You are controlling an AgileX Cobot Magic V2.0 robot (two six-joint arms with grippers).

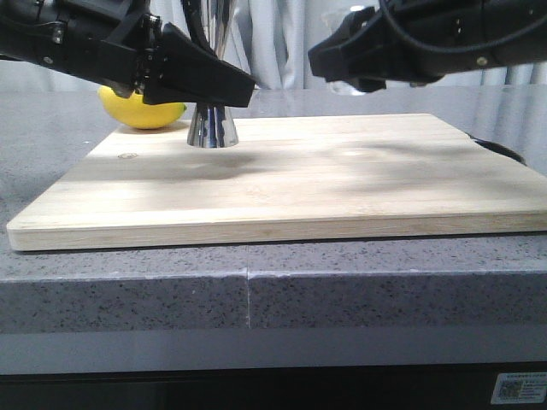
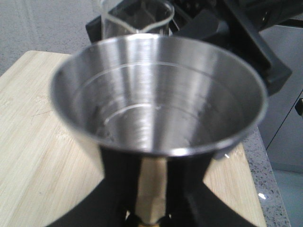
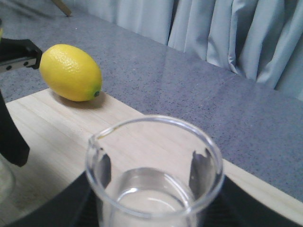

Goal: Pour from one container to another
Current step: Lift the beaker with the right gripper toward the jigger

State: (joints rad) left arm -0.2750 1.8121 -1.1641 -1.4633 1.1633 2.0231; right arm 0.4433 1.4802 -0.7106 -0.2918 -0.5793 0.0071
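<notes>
The steel jigger (image 1: pixel 212 126) is held upright in the air just above the far left part of the wooden board (image 1: pixel 299 188). My left gripper (image 1: pixel 224 85) is shut on its narrow waist. In the left wrist view its wide upper cup (image 2: pixel 156 94) fills the frame above my black fingers (image 2: pixel 118 189), with what looks like clear liquid low inside. My right gripper (image 1: pixel 338 64) holds the clear glass beaker (image 3: pixel 154 179) in the air, to the right of the jigger and above the board. Both fingers (image 3: pixel 203 166) show through the glass. The beaker's rim (image 2: pixel 137 19) sits just beyond the jigger's rim.
A yellow lemon (image 1: pixel 137 111) lies on the board, at its far left corner, also clear in the right wrist view (image 3: pixel 71 72). A dark object (image 1: pixel 504 152) sits at the board's right edge. Curtains hang behind.
</notes>
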